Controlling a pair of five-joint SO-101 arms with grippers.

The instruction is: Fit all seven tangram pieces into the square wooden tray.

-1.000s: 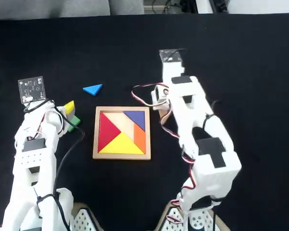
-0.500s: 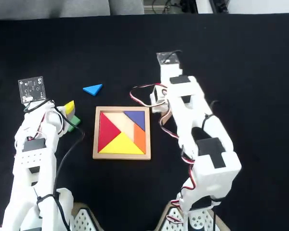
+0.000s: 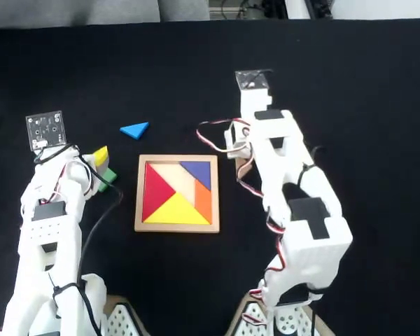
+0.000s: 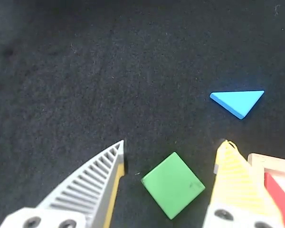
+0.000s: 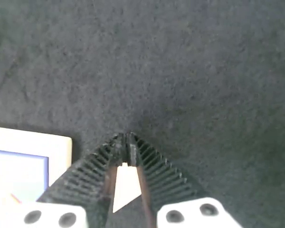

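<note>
The counter [image 3: 364, 140] is covered in a black, finely textured cloth. The square wooden tray [image 3: 176, 228] lies flat near its middle. A blue triangle [image 3: 135, 130] lies on the cloth beyond the tray's far left corner, apart from it, and a green square [image 4: 173, 184] lies near the tray's left side.

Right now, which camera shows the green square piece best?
The left wrist view: the green square lies whole between the left gripper's open fingers. The high view catches just a corner beside that arm.
</note>
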